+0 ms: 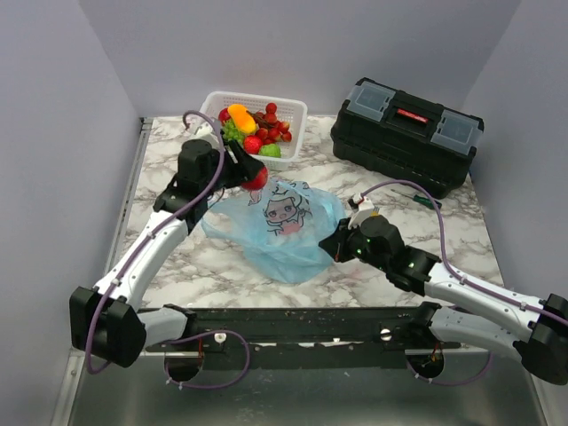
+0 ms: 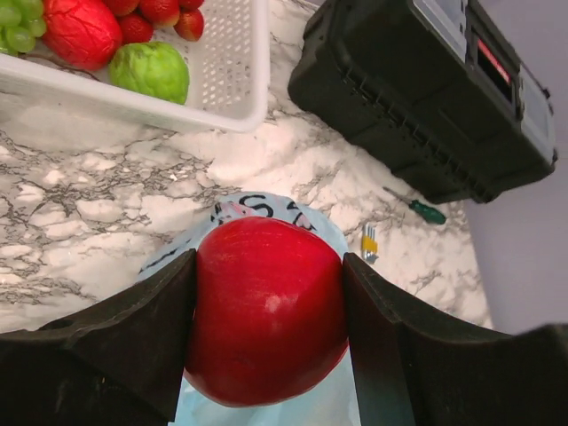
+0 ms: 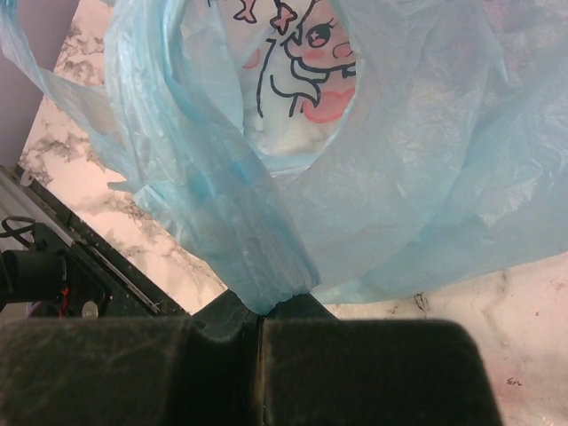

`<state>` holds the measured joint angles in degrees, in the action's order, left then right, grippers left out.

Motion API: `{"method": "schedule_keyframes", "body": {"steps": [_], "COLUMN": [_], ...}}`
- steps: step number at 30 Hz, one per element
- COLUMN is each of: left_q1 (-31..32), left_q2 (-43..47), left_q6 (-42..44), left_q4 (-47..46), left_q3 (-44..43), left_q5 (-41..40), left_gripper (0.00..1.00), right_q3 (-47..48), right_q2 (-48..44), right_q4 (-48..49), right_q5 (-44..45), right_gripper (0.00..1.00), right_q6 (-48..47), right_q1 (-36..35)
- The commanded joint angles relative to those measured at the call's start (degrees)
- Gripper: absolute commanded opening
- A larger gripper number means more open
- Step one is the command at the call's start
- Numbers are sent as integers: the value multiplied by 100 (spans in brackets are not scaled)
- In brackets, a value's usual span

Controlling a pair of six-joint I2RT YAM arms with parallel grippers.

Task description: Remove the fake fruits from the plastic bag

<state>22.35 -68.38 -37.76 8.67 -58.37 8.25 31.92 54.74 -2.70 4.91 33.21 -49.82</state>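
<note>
Now left gripper [image 2: 268, 275] clamps the red apple [image 2: 266, 324], right gripper [image 3: 262, 315] apparently pinching the cartoon-printed plastic bag [image 3: 399, 177].

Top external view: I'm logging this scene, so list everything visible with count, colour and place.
plastic bag: one, light blue, table centre
red apple: one, red, held over the bag
fake fruits: several, red, green, yellow-orange, in the basket
basket: one, white, far edge
toolbox: one, black, far right
screwdriver: one, green handle, near the toolbox
table: one, white marble, under everything
left gripper: one, black, shut on the red apple
right gripper: one, black, shut on the plastic bag
</note>
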Motion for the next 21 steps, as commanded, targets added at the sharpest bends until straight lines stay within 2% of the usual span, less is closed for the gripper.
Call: {"method": "schedule_keyframes", "body": {"steps": [1,6,8,10,16,21], "left_q1": [-903,-1708,-1944,-2046,-2181,-2351], "left_q2": [-454,-1392,-1953,-2385,-3285,-4219], "left_q6": [-962,-2265,-2846,-3179,-2595,-1879], "left_q4": [-685,-1749,-2622,-3100,-2899,-2677], "left_q3": [-220,-371,-427,-548,-1552,-2809], "left_q5": [1350,1777,2107,1946,523,-3], "left_gripper": [0,0,0,0,0,2], "right_q3": [-83,-117,-88,-50,-11,-40], "right_q2": [-84,-200,-192,-193,-243,-328], "right_q4": [21,-7,-28,-71,-153,-252], "right_q5": [110,199,221,209,258,293], "right_gripper": [1,1,1,1,1,1], "right_q6": [2,-39,-69,-81,-107,-113], "right_q1": [-27,-32,-27,-28,-32,-28]}}
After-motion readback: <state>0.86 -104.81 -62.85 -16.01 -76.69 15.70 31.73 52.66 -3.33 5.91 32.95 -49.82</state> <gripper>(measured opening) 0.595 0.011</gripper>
